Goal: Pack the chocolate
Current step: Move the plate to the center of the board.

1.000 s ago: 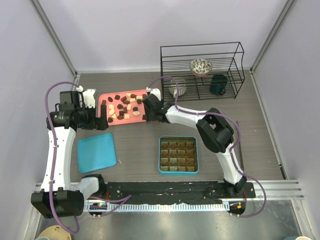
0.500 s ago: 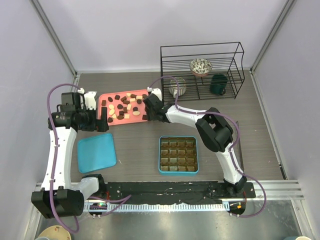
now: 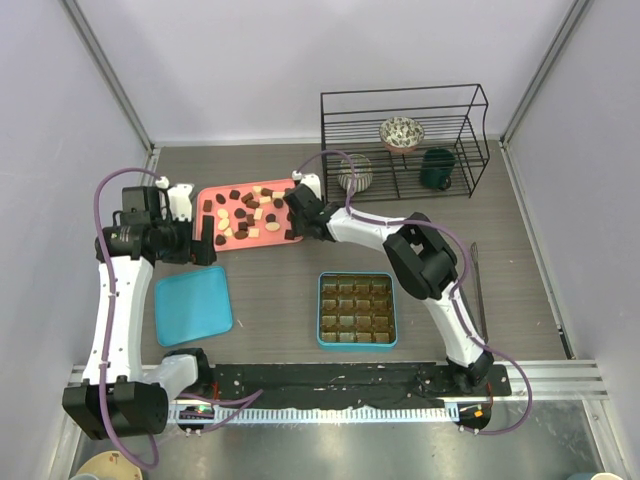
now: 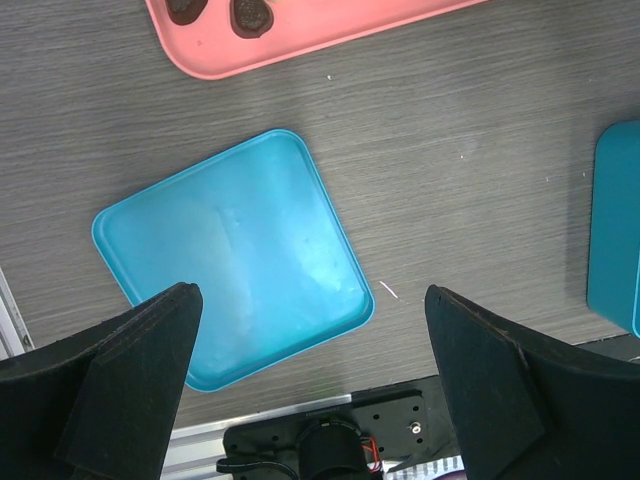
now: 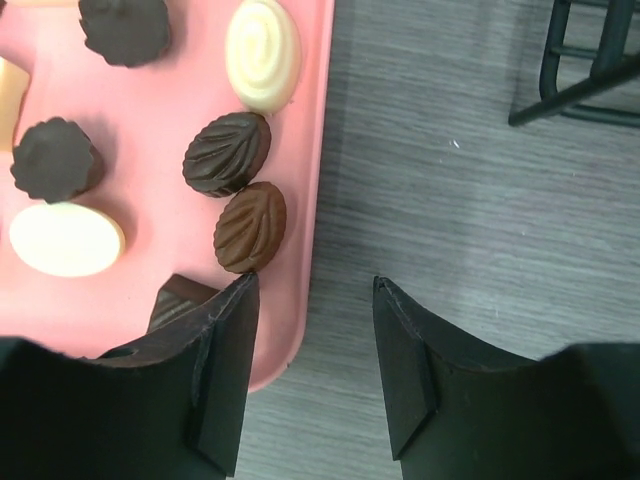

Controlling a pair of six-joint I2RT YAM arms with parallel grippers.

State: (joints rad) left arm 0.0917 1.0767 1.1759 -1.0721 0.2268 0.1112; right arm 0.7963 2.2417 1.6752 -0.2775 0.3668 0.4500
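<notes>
**Chocolate lies loose on the pink tray**

Your left gripper (image 4: 310,295) hangs spread wide and empty near one teal lid (image 4: 240,260). Rightward, one pink tray (image 5: 160,110) carries the chocolate (image 5: 227,153): small dark, mid-brown and cream pieces, fluted, leaf-shaped or oval. Eight show close up, roughly twenty from above. Your right gripper (image 5: 314,285) stands parted and empty, astride the tray's edge.

Glossy ribbed chocolate (image 5: 227,153), smooth pink plastic tray (image 5: 140,110), matt wood-grain table (image 5: 450,200), black metal-wire rack (image 3: 360,125)
</notes>
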